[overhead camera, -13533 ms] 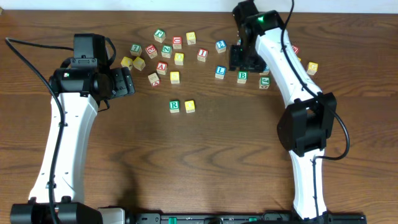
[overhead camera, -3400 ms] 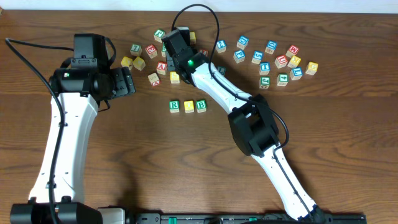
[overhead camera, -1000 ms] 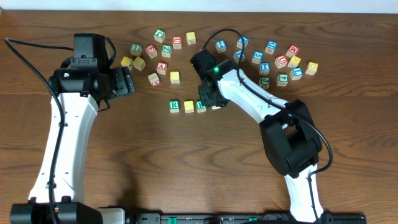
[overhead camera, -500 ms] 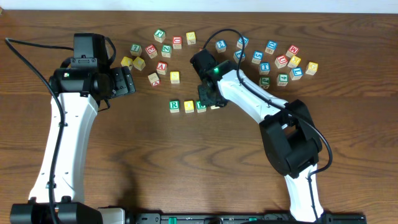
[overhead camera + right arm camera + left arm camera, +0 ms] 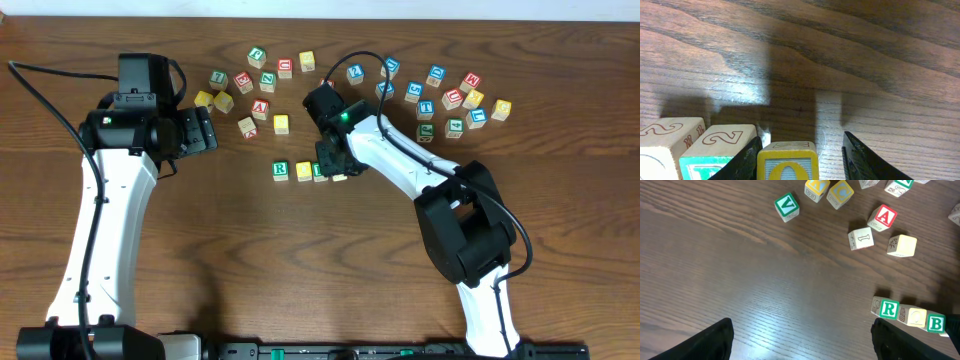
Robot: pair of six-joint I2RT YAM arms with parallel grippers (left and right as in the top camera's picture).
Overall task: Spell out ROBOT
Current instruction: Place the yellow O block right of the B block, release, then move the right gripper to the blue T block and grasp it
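Observation:
A row of cubes lies mid-table: the green R (image 5: 281, 170), a yellow cube (image 5: 303, 171) and the green B (image 5: 320, 171). My right gripper (image 5: 333, 160) hangs over the row's right end. In the right wrist view a yellow O cube (image 5: 788, 162) stands on the table between the fingers of my right gripper (image 5: 801, 150). The left finger is against it and the right finger (image 5: 860, 160) stands apart. The blue T cube (image 5: 427, 107) sits among the loose cubes at the back right. My left gripper (image 5: 205, 130) is open and holds nothing.
Loose cubes lie scattered along the back, among them the red A (image 5: 885, 216) and the green V (image 5: 787, 206). The left wrist view also shows the R (image 5: 888, 309), the yellow cube (image 5: 916, 316) and the B (image 5: 936, 323) in line.
My right gripper's jaws have spread apart around the yellow O cube, which now rests beside the B. The gripper has edged slightly left. The left arm has not moved.

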